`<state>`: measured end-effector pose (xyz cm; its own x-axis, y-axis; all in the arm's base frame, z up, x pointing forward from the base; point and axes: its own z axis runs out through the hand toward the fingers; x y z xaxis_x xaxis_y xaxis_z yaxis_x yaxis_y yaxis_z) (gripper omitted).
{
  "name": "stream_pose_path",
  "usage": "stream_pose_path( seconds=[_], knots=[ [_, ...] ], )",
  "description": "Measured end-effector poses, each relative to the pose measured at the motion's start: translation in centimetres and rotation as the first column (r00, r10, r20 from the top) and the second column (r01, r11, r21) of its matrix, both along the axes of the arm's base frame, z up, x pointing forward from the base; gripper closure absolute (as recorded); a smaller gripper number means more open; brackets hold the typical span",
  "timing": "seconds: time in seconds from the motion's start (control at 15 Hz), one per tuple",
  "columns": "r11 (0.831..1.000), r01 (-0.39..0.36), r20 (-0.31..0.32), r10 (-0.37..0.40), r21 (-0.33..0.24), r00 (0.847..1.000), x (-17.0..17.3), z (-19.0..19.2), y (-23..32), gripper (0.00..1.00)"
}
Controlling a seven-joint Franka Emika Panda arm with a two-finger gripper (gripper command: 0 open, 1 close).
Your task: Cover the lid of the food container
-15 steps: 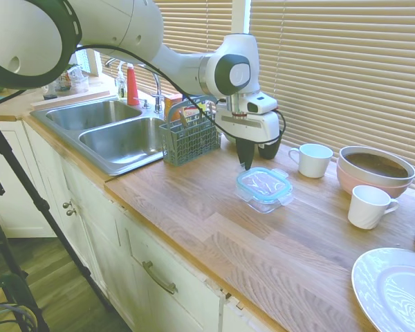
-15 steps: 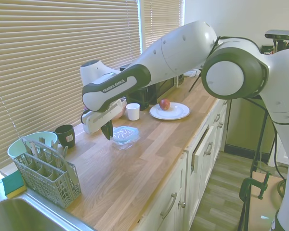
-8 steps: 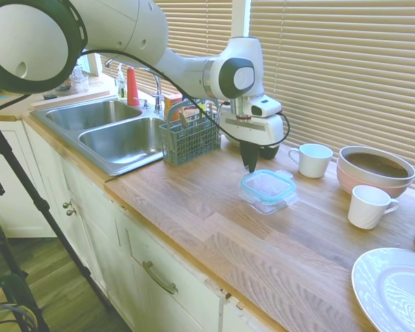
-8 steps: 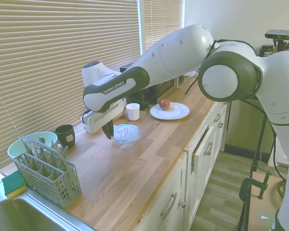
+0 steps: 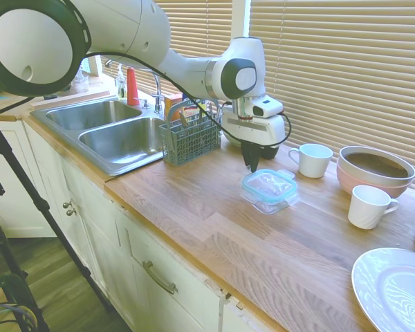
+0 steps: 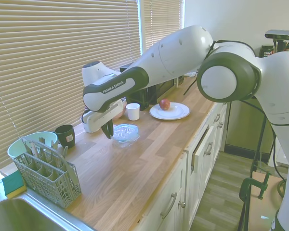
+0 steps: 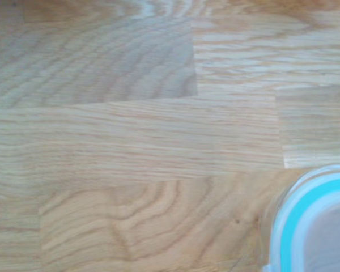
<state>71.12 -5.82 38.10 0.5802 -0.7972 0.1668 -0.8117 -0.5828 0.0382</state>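
The lid (image 5: 268,185), clear with a teal rim, lies flat on top of the food container (image 5: 265,204), a small clear dish on the wooden counter. Both show again in the second exterior view, the lid (image 6: 125,130) over the dish. My gripper (image 5: 251,164) points straight down at the lid's back-left edge, toward the dish rack, its dark fingers pressed together with nothing between them. From the other side the gripper (image 6: 108,133) stands just left of the lid. The wrist view catches only a teal-rimmed corner of the lid (image 7: 314,224) over wood.
A grey dish rack (image 5: 189,138) and a double sink (image 5: 117,135) lie to the left. A dark mug (image 6: 65,135), two white mugs (image 5: 311,159) (image 5: 369,206), stacked pink bowls (image 5: 375,169) and a white plate (image 5: 394,287) surround the spot. An apple (image 6: 164,104) rests on the plate (image 6: 176,113).
My gripper has shifted a little to the right toward the mugs, and the lidded container has slid the same way by a small amount.
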Motion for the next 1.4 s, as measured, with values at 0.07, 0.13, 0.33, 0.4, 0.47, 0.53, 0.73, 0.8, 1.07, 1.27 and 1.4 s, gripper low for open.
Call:
stream_pose_path(
  seconds=[0.07, 0.13, 0.33, 0.4, 0.47, 0.53, 0.73, 0.8, 1.07, 1.27, 1.4],
  knots=[
    [1.000, 0.000, 0.000, 0.000, 0.001, 1.000, 0.0, 0.0, 0.0, 0.00],
    [1.000, 0.001, 0.000, -0.001, 0.001, 1.000, 0.0, 0.0, -0.1, 0.00],
    [1.000, -0.001, 0.007, 0.001, 0.005, 1.000, -0.1, 0.5, -0.2, 0.00],
    [1.000, -0.003, 0.012, 0.003, 0.007, 1.000, -0.2, 1.1, -0.2, 0.00],
    [1.000, -0.005, 0.020, 0.005, 0.009, 1.000, -0.4, 1.8, -0.2, 0.00],
    [1.000, -0.006, 0.025, 0.006, 0.012, 1.000, -0.9, 2.5, -0.2, 0.00],
    [0.999, -0.030, 0.035, 0.028, 0.041, 0.999, -3.9, 5.2, 0.3, 0.00],
    [0.998, -0.042, 0.036, 0.040, 0.056, 0.999, -5.3, 6.2, 0.5, 0.00],
    [0.992, -0.071, 0.015, 0.070, 0.099, 0.997, -11.7, 8.0, 0.4, 0.00],
    [0.989, -0.086, 0.000, 0.087, 0.116, 0.996, -16.3, 6.4, 0.0, 0.00],
    [0.987, -0.097, -0.016, 0.100, 0.127, 0.995, -19.3, 4.2, -0.2, 0.00]
  ],
)
